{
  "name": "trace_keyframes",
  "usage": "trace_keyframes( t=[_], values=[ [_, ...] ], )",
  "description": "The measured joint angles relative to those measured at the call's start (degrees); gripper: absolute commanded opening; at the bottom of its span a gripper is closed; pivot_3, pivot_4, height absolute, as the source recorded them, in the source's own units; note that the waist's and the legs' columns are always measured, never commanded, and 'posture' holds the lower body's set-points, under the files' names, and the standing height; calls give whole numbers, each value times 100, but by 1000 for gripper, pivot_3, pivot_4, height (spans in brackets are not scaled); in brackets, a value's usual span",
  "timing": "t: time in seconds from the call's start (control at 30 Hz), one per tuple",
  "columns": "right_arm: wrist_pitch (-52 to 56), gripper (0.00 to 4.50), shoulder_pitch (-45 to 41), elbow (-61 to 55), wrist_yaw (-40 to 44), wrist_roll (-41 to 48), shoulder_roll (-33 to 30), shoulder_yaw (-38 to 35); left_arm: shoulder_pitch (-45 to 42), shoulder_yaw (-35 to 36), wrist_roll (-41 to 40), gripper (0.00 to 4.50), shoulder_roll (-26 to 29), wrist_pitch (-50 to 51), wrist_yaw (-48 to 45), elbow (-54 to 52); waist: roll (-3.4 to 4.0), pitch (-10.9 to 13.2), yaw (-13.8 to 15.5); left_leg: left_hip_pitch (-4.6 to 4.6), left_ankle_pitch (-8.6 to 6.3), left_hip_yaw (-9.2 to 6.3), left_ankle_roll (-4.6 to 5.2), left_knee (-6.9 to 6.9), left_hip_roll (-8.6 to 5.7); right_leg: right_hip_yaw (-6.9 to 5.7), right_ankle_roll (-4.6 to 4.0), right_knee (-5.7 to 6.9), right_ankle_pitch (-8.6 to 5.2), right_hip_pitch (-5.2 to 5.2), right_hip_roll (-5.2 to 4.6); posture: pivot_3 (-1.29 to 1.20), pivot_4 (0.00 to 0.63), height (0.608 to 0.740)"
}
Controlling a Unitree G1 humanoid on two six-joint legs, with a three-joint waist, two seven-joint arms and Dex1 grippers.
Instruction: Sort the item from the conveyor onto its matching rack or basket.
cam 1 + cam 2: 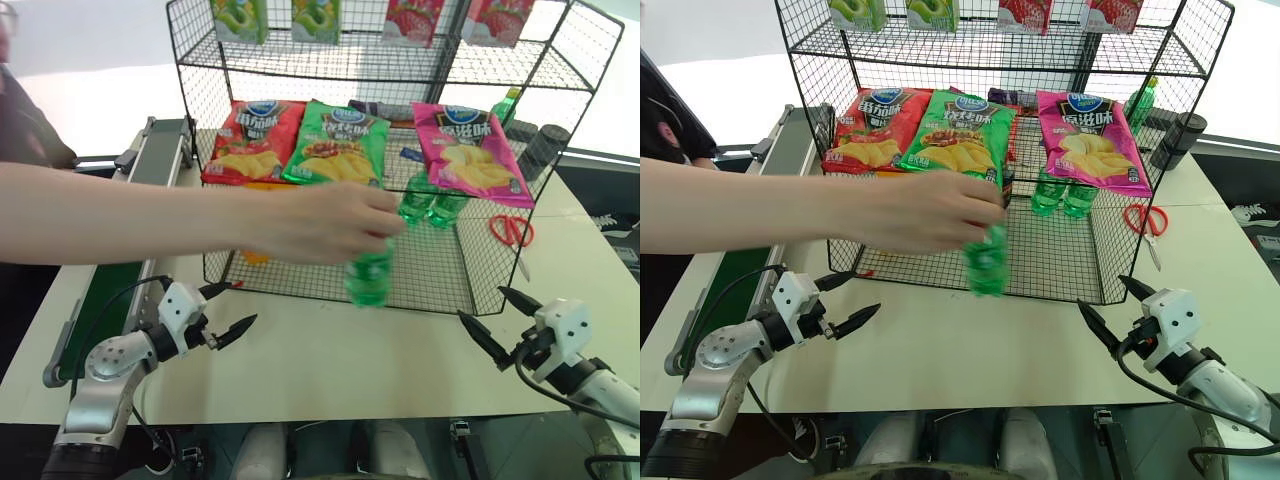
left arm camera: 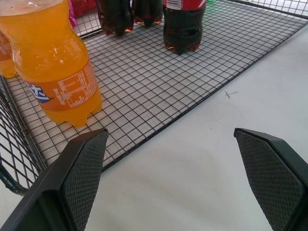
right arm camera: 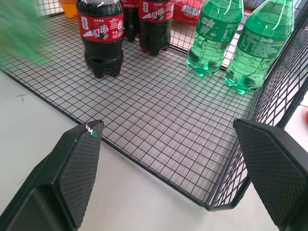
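Left eye view shows a person's hand (image 1: 320,222) reaching across from the left and holding the green soda bottle (image 1: 369,274) just in front of the black wire rack (image 1: 400,150), above the white bench (image 1: 330,350); the bottle is not on the conveyor (image 1: 120,290) at the far left. Our left gripper (image 1: 230,312) and right gripper (image 1: 497,318) both hang over the bench with their fingers spread wide and nothing between them. We judge the main risk to be the person's arm: it crosses the space directly above our left gripper, so any reach toward the bottle or the basket could strike it. A second risk is that the bottle is in someone's hand, so we cannot yet plan a grasp. If it goes into the basket, it could knock the two green bottles (image 3: 236,43) or the cola bottles (image 3: 101,36) standing there. The held bottle's cap and upper label are covered by the fingers, and in the right wrist view it is only a green blur. Much of the belt lies behind the arm, so we cannot tell whether anything rides on it.
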Motion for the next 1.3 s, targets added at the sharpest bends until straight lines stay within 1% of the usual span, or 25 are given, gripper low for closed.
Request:
trace_keyframes(
  t=[0.4, 0.63, 0.87, 0.97, 1.07, 1.2, 1.3],
  values=[
    [41, 4473, -129, -2, -28, -1, -3, 96, 53, 2, -5, 4500, 0, 7, 12, -22, 0, 0, -2, 1, 0, 0, 0, 0, 0, 0, 0, 0, 0, 0, 0, 0, 150, 724],
    [140, 4473, -571, 10, 24, -10, -17, 380, 380, 102, -49, 4500, -2, 31, 207, -293, -1, -1, -8, 1, 0, 0, 0, 0, 1, 1, 0, 1, 0, 0, 0, 0, 150, 724],
    [238, 4473, -1135, 229, 155, -109, -28, 847, 773, 529, -250, 4500, -44, 244, 549, -664, -3, -2, 2, -1, 0, -1, 0, 2, 0, 0, 0, 0, 0, 0, -3, 0, 150, 724],
    [239, 4473, -1346, 310, 200, -129, 1, 1067, 936, 739, -408, 4500, -183, 344, 749, -776, -4, -3, -3, 0, 0, -1, 0, 2, 1, 0, 0, 1, 0, 0, -2, 0, 150, 724],
    [239, 4473, -1524, 350, 244, -159, 70, 1312, 973, 987, -586, 4500, -361, 507, 1039, -791, -4, -3, -6, 0, 0, -2, 0, 2, 1, 0, 0, 1, 0, 0, -1, 0, 150, 724],
    [239, 4473, -1651, 350, 262, -168, 194, 1580, 956, 1299, -783, 4500, -446, 701, 1307, -763, -7, -5, -4, -1, 0, -1, 0, 3, 0, -1, 0, 1, 0, 0, -1, 0, 150, 724],
    [249, 4473, -1693, 330, 299, -168, 304, 1837, 843, 1512, -994, 4500, -541, 868, 1434, -515, -9, -6, -6, 0, 0, -2, 0, 3, 1, -1, 0, 3, 0, 0, 1, 0, 150, 724]
  ],
)
